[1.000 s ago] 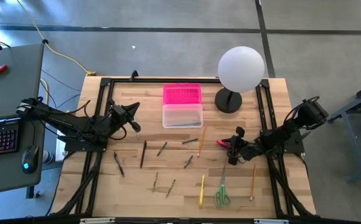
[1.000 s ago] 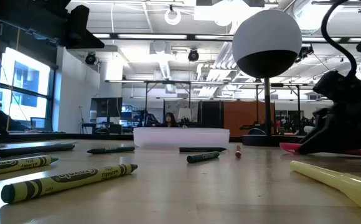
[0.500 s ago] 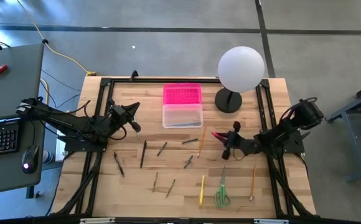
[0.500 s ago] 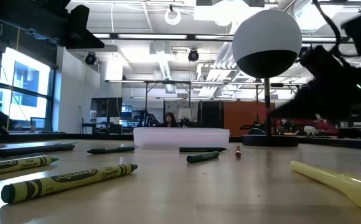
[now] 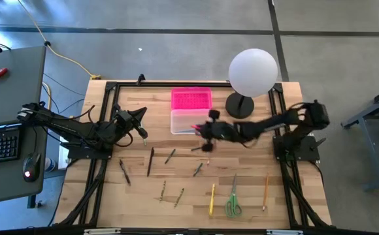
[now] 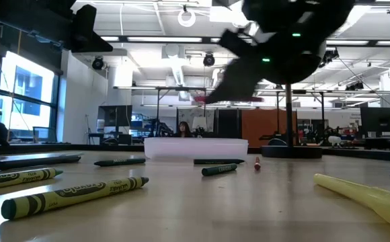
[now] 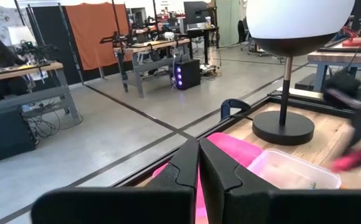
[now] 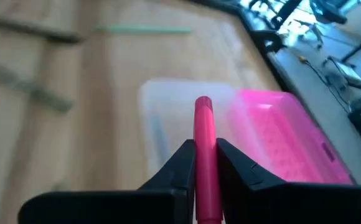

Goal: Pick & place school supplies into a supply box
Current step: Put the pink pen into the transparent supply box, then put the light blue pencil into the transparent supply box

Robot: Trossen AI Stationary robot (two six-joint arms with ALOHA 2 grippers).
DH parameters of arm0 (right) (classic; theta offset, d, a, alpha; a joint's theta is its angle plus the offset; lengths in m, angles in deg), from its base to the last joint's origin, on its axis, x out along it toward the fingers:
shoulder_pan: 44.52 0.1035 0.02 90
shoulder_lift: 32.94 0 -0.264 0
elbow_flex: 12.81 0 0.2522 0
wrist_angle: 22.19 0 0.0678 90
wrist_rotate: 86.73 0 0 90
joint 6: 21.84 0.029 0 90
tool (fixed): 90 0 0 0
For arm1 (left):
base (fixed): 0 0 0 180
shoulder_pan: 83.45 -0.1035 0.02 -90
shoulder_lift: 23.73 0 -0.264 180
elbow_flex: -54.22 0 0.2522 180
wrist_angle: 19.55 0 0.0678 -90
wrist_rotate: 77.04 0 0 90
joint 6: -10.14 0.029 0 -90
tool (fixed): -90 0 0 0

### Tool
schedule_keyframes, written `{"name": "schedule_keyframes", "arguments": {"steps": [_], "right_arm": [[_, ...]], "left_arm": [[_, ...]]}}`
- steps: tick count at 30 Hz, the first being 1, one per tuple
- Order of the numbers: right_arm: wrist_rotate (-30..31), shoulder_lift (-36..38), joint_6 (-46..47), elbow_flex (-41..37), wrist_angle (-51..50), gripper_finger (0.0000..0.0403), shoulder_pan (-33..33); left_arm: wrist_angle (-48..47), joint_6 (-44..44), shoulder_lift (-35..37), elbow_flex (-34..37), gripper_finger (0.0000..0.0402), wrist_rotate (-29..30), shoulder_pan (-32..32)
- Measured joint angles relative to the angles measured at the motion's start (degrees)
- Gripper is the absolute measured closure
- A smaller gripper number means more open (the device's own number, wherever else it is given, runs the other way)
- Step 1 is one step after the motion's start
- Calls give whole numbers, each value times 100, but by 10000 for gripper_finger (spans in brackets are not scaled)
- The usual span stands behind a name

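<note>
My right gripper is shut on a pink-red pen and hovers over the near right part of the clear supply box. The box's pink lid lies just beyond the box. In the right wrist view the pen points over the box. My left gripper waits shut and empty left of the box. Several pens and pencils, a yellow one and green-handled scissors lie flat on the table. My right gripper pinches the pen's shaft between its two fingers. The pen lies along the fingers, and its free end sticks out past them toward the table's left. The arm reaches in from the table's right. The pen is about level, lifted clear above the box.
A white globe lamp on a dark round base stands right of the box, close behind my right arm. A desk with a keyboard stands left of the table. Crayons lie near the low camera.
My right gripper has lifted the pink-red pen off the table's right part. It has carried the pen up and toward the left and far edge, to above the box. The arm is now stretched out across the table.
</note>
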Motion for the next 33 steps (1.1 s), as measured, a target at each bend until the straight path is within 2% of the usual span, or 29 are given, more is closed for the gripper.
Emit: {"name": "schedule_keyframes", "arguments": {"steps": [6,11,15,18,22,27,33], "right_arm": [[-917,-935,-127,1041,232,381,-652],[-1630,-1780,-50,1365,320,354,-1009],[-1462,-2093,22,1409,581,347,-1090],[-1256,-2096,-103,1401,565,346,-1126],[-1316,-2043,-131,1402,655,344,-1169],[-1350,-2040,-268,1403,690,344,-1182],[-1690,-2040,-273,1403,641,344,-1159]], "left_arm": [[-240,-252,1,-1,355,-1,4],[-1490,-1119,0,-2,355,4,3],[-2425,-2139,-1,-2,355,13,2],[-2924,-2552,-1,-2,355,11,2],[-3400,-3114,-2,-2,355,-150,2],[-3729,-3541,-305,0,355,-353,2],[-3583,-3626,-1024,-2,355,-265,2]]}}
